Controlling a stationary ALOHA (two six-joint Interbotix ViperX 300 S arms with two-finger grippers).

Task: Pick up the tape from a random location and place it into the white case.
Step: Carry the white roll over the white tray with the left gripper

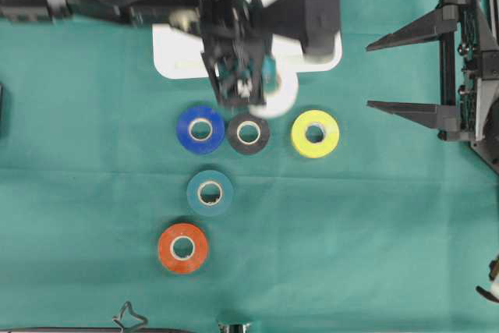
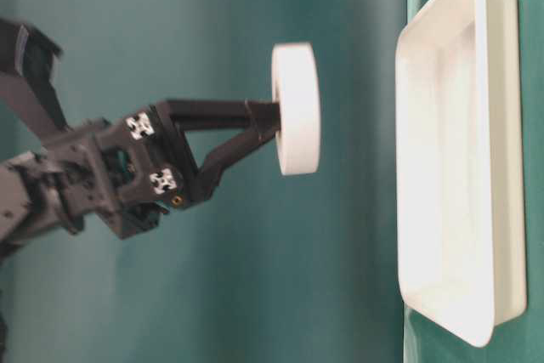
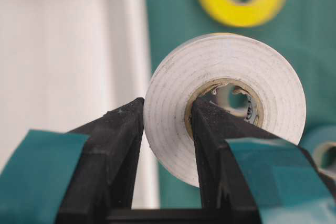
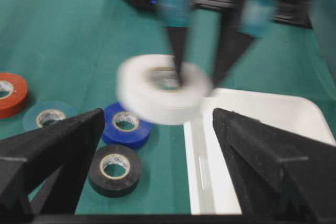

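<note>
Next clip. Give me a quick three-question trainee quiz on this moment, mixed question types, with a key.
1. True or false: the left gripper pinches the white tape roll with one finger through its core.
2. Which roll lies on the cloth nearest the white case? A) orange B) black C) teal
3. Fill in: the right gripper holds ____.

Key:
1. True.
2. B, the black roll; the teal roll and the orange roll lie farther off.
3. Nothing; its jaws stand open.
</note>
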